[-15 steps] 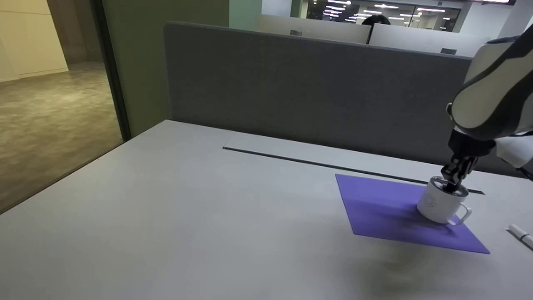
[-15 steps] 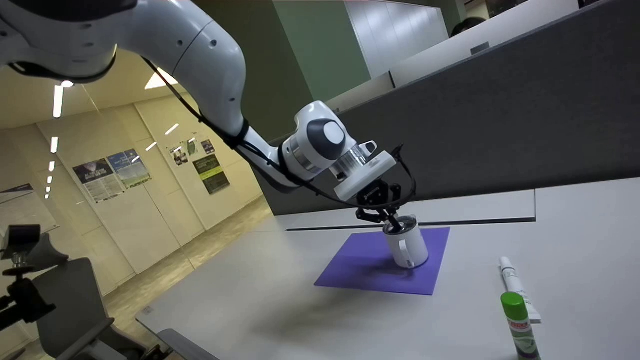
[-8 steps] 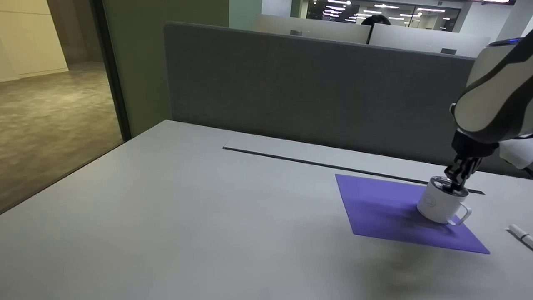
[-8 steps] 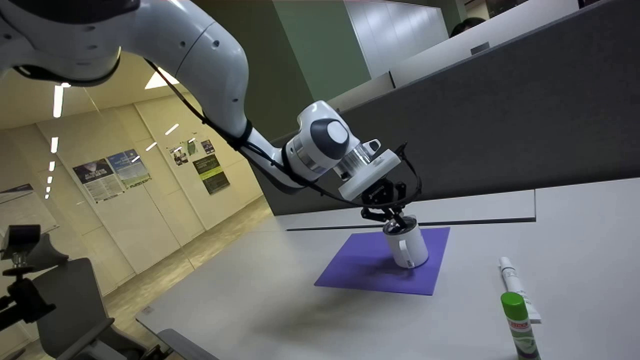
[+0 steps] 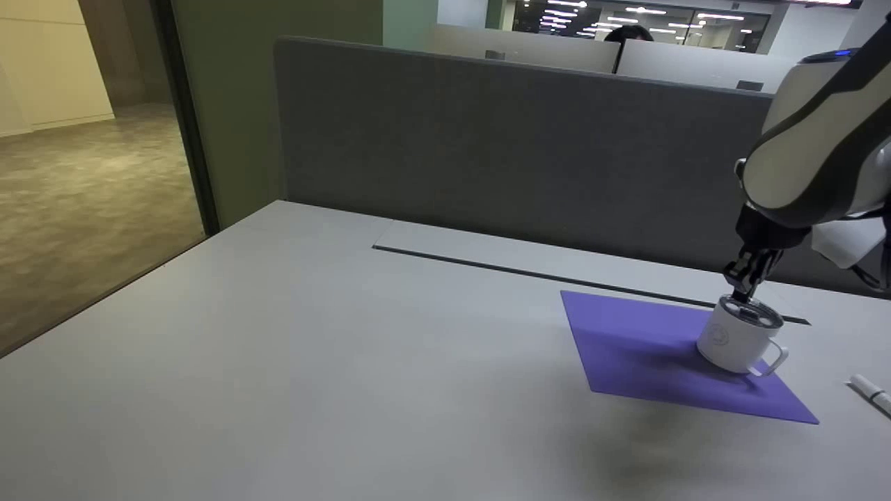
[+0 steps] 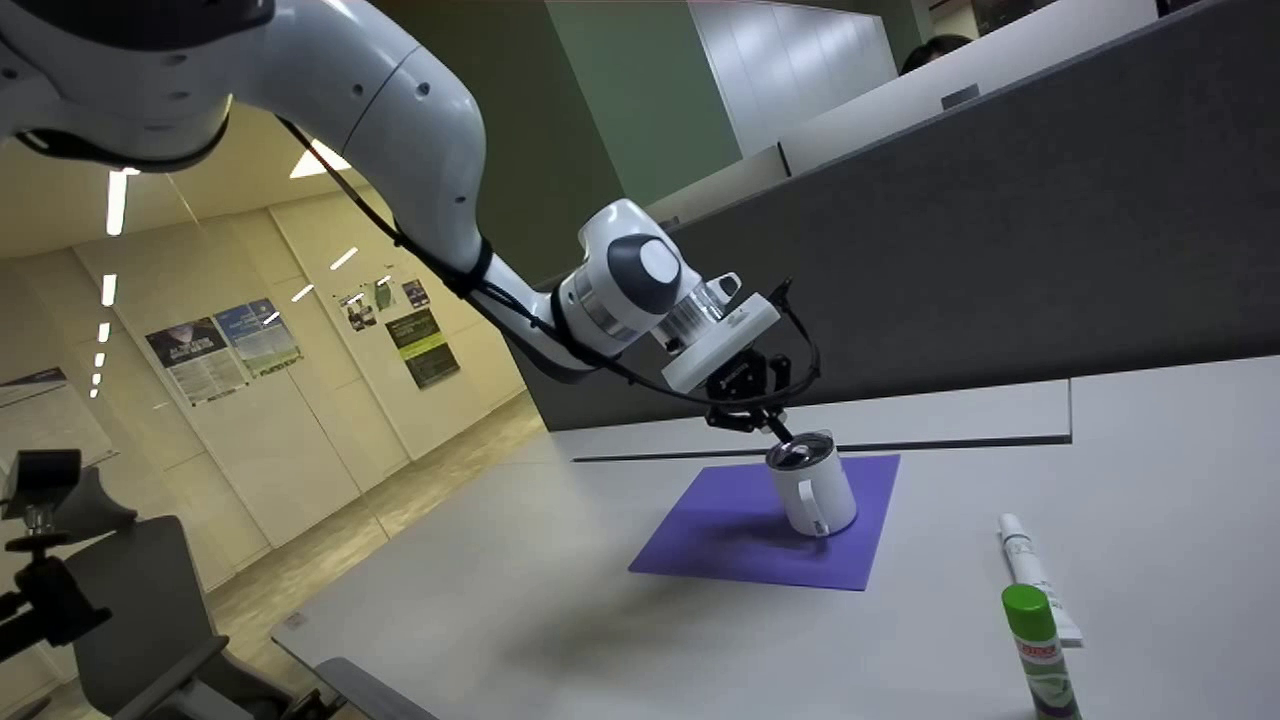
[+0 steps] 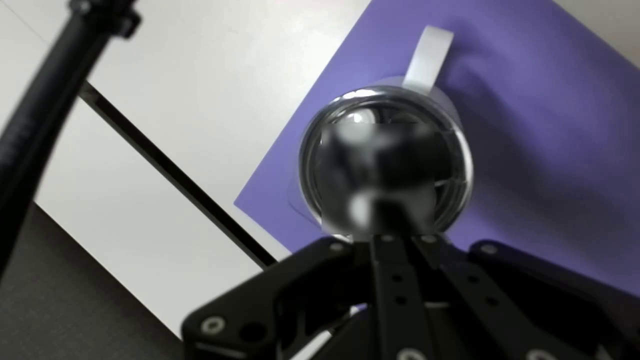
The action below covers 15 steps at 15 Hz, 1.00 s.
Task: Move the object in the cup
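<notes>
The cup is a white mug with a shiny rim and a dark clear-looking lid. It stands upright on the purple mat [image 5: 647, 348] in both exterior views, the cup [image 5: 731, 348] and the same cup [image 6: 820, 497]. In the wrist view the cup [image 7: 457, 165] is seen from above, handle away from the fingers. My black gripper [image 5: 742, 297] is at the lid's far edge, fingers together; it also shows there [image 6: 783, 436]. I cannot tell whether the tips touch the rim. A blurred patch hides the lid's middle and the tips in the wrist view. No loose object shows in the cup.
A white tube [image 6: 1030, 570] lies on the table right of the mat. A green-capped bottle [image 6: 1042, 645] stands in front of it. A grey partition [image 5: 522, 160] rises behind the table. A dark slot [image 5: 473, 263] runs along the table's back.
The fingertips were down at the middle of the lid. They moved slightly right, then up and left to the lid's far edge, uncovering a dark tab on the lid. The cup stayed put.
</notes>
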Tool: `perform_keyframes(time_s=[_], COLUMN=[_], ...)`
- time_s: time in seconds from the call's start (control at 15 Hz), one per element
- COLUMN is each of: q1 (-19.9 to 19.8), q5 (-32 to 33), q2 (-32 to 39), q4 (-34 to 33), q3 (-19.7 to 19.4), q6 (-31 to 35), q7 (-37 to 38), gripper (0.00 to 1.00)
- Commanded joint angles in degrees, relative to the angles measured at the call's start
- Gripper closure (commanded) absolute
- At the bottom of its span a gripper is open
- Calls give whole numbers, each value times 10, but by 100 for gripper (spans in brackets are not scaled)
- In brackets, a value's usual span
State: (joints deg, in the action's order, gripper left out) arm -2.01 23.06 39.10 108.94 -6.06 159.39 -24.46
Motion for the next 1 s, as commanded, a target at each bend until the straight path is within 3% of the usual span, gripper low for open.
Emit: perform_keyframes(time_s=[0.0,0.4,0.93], q1=[2,-1,-10], q5=[-7,-10,-6], q2=[-12,-10,0], q4=[3,-1,-5], q3=[5,11,10], q6=[-48,-77,-52], q7=[20,22,16], gripper=[100,100,100])
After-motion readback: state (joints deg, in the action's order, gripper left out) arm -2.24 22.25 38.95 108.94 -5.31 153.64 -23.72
